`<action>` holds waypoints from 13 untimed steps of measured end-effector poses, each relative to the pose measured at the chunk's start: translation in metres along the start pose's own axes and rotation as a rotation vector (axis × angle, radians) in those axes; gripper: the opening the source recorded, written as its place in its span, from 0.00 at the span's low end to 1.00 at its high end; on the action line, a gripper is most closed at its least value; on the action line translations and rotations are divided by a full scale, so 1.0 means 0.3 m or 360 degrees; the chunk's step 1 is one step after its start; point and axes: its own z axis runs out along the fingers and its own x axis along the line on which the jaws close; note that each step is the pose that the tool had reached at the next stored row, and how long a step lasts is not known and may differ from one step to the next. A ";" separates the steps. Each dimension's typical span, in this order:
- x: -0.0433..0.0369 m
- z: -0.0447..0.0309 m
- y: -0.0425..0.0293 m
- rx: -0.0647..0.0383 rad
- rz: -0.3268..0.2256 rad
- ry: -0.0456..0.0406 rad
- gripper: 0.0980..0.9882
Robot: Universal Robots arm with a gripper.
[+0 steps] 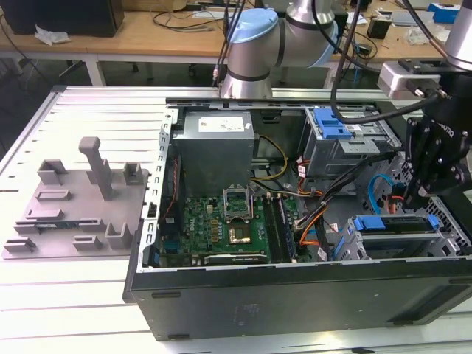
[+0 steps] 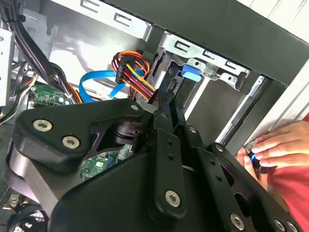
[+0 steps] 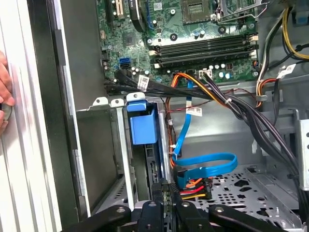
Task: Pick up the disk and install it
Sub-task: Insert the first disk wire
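**Count, exterior view.**
- One arm (image 1: 254, 44) and one gripper (image 1: 414, 193).
- One opened computer case (image 1: 295, 291), set on one slatted table (image 1: 74, 310).
- One grey power-supply box (image 1: 217, 144), at 10 o'clock within the case.
- One motherboard (image 1: 214, 221), at 7 o'clock.
- One upper drive cage (image 1: 354, 147), at 2 o'clock, bearing one blue latch (image 1: 330, 123).
- One lower drive cage (image 1: 369, 247), at 4 o'clock.
- One grey fixture plate (image 1: 74, 214), at 9 o'clock outside the case.

**Disk (image 1: 394, 223).** One is counted. It is seated in the lower drive cage, with its blue carrier uppermost. Its blue tab is also seen in the first wrist view (image 3: 142, 125).

**Tool.** The gripper is hung at 3 o'clock inside the case. Its fingers (image 3: 159, 198) are drawn together, with no gap seen between them in both wrist views, but something thin is most likely clamped. The tips are held just beside the disk's end and near one black connector carrying coloured power wires (image 2: 133, 72). What is clamped cannot be told.

**Edges and room.** The perforated case floor (image 3: 251, 193) lies bare beside the lower drive cage and is crossed by one looped blue data cable (image 3: 203, 164). Two hands hold a small device beyond the outer case wall, near that cage.
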 end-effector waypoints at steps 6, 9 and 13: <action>0.028 0.004 -0.011 -0.0004 0.0000 -0.0041 0.08; 0.043 0.006 -0.014 -0.0007 -0.0001 -0.0061 0.08; 0.059 0.008 -0.015 -0.0010 0.0000 -0.0092 0.08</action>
